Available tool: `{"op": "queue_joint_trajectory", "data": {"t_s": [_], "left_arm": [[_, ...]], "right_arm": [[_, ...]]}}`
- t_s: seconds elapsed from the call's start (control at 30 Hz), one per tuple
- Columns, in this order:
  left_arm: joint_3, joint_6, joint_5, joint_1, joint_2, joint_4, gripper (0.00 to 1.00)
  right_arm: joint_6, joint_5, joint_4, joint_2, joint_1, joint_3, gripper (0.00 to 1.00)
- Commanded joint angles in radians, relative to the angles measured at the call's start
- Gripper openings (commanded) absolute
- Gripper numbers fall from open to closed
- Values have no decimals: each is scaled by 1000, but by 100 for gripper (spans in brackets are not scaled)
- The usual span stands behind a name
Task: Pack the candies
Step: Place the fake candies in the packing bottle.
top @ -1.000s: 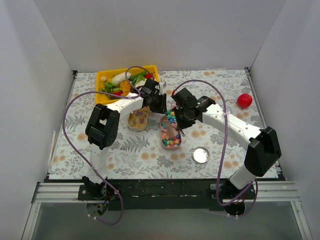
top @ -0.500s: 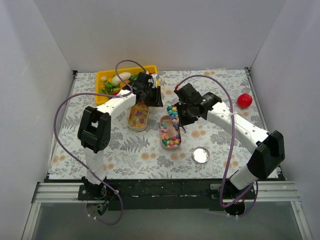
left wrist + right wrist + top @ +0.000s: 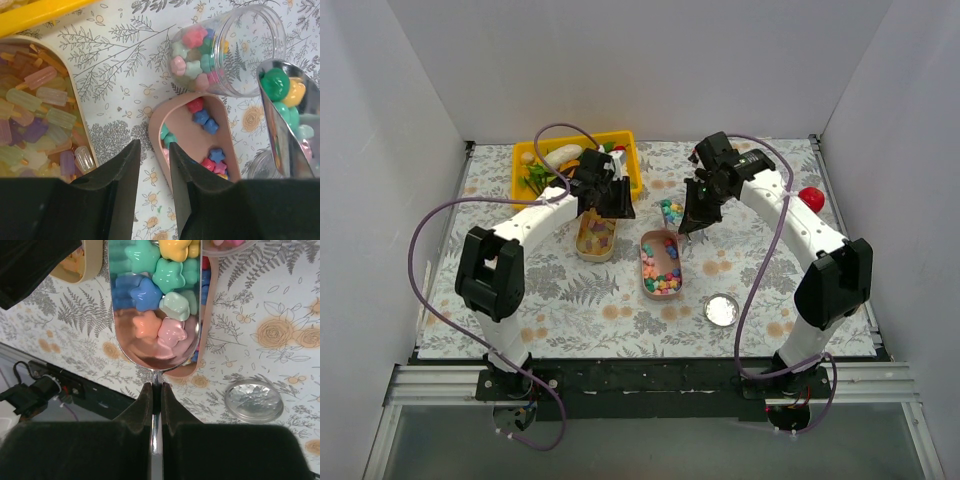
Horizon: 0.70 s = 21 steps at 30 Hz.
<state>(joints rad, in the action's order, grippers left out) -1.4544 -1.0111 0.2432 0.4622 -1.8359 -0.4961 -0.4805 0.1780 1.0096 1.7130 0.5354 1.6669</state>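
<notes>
Star-shaped pastel candies (image 3: pixel 150 290) fill a metal scoop (image 3: pixel 131 338). My right gripper (image 3: pixel 156 390) is shut on the scoop's handle and holds it above the pink tray (image 3: pixel 647 271), tip near the mouth of a clear jar (image 3: pixel 252 42). The jar stands upright beyond the tray, with candies (image 3: pixel 192 50) inside. More candies (image 3: pixel 202 117) lie in the pink tray. Translucent candies (image 3: pixel 40 110) fill the beige tray (image 3: pixel 582 248). My left gripper (image 3: pixel 154 150) is narrowly open and empty, raised between the two trays. In the top view it (image 3: pixel 613 203) is left of the jar (image 3: pixel 672 212).
A yellow tray (image 3: pixel 632 160) of toy vegetables stands at the back left behind my left arm. A round metal jar lid (image 3: pixel 721 310) lies on the floral mat near the front right. A red ball (image 3: pixel 810 198) sits at the right edge.
My right arm has swung back and up, carrying the loaded scoop from over the pink tray toward the jar mouth. My left arm has pulled back and left.
</notes>
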Motion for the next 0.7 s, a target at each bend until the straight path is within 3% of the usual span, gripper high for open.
{"op": "queue_joint_trajectory", "data": {"t_s": [0.0,0.3,0.67], "left_arm": [[37,2,-22,4,99,2,30],[75,-4,-33,4,125,4,30],[75,-15,-36,4,135,4,30]], "right_arm": [[-27,202,17,10,-57,-18,1],[-93,444,-107,30,-158,-116,1],[-277,544,-265,30,-238,-196,1]]}}
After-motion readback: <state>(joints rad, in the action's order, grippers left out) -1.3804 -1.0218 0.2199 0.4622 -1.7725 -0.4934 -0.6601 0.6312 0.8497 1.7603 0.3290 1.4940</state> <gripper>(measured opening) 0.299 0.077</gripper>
